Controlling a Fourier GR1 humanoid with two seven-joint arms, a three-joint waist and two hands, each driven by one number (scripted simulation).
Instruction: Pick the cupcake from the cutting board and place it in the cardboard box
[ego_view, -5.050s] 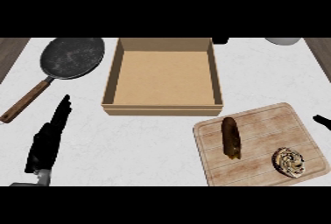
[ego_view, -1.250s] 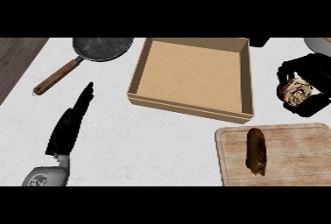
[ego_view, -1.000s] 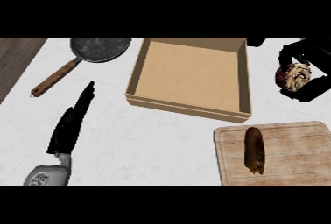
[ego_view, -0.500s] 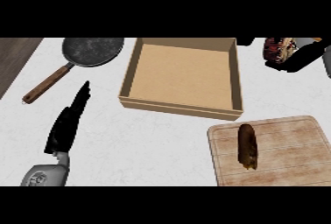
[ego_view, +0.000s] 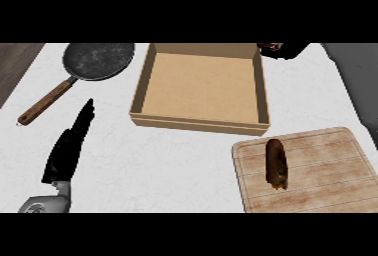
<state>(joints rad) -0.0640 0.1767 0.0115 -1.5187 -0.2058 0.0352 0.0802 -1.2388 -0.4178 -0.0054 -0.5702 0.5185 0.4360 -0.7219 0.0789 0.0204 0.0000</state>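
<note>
Cardboard, tan and plain, forms the open square box (ego_view: 198, 87), which is taken as the landmark for every place given below. Just beyond the box's far right corner, at the top edge of the view, the black right hand (ego_view: 289, 49) is seen, its fingers curled round a small dark cupcake (ego_view: 270, 47) of which only a brown and pale sliver shows. The cupcake is therefore off the board and held beside the box, not yet over its floor.

Nearer than the box and to its right, the pale wooden cutting board (ego_view: 317, 175) lies on the white marbled counter (ego_view: 170, 165); a long brown pastry (ego_view: 275, 163) is left on it. To the left of the box, a round dark frying pan with a wooden handle (ego_view: 83, 70) rests on the counter. Nearer than the pan, and left of the box, the black left hand (ego_view: 70, 145) is held open and still, its fingers straight and together.

The step in hand is judged to be the carry, close to its end. For the next move, the right hand would need to be brought inward over the box's open middle, lowered past the wall, and only then opened so the cupcake is set down inside.
</note>
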